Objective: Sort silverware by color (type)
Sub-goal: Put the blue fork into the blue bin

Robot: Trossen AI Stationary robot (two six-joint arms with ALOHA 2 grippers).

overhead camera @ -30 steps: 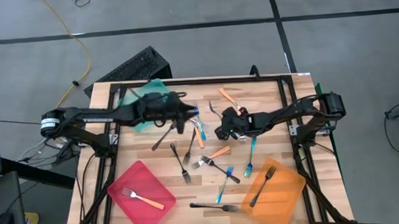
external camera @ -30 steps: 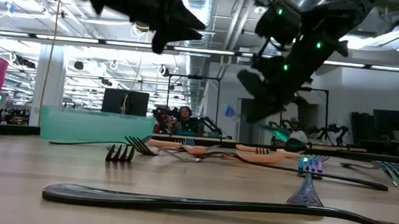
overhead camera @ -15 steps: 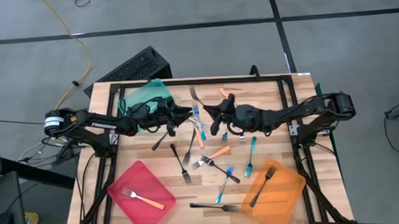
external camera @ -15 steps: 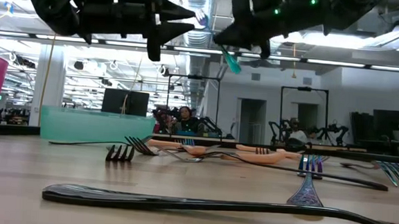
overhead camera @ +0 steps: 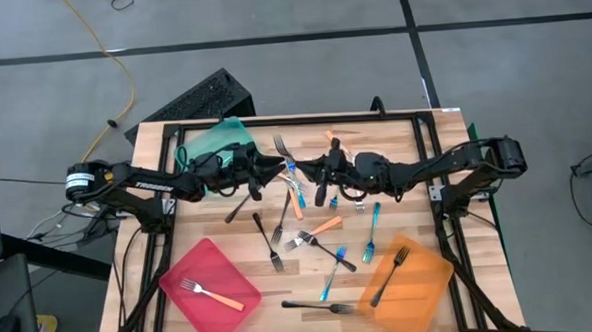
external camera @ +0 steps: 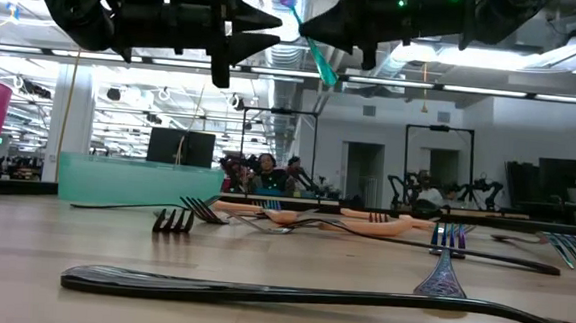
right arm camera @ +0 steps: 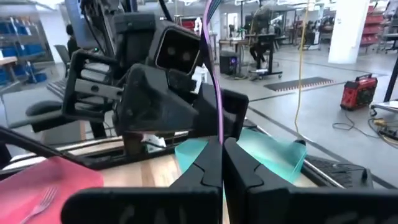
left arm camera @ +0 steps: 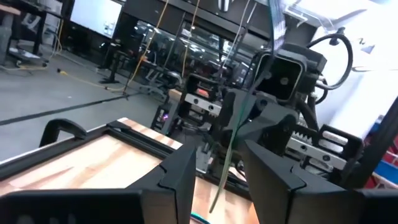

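Shifting closer since half a second ago, the left gripper [overhead camera: 273, 167], fingers parted and empty, faces the right gripper [overhead camera: 319, 168] clenched on a teal-handled fork [overhead camera: 288, 163] above the tabletop's [overhead camera: 395, 132] far edge, tines up, handle slanting downward.

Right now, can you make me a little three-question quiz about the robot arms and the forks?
1. True or false: the right gripper is shut on a teal-handled fork.
2. Which tray holds an orange-handled fork? A. red tray B. orange tray C. teal tray
3. Fill in: the left gripper is ____ and faces the right one, above the table.

Key: 1 true; 2 A; 3 open.
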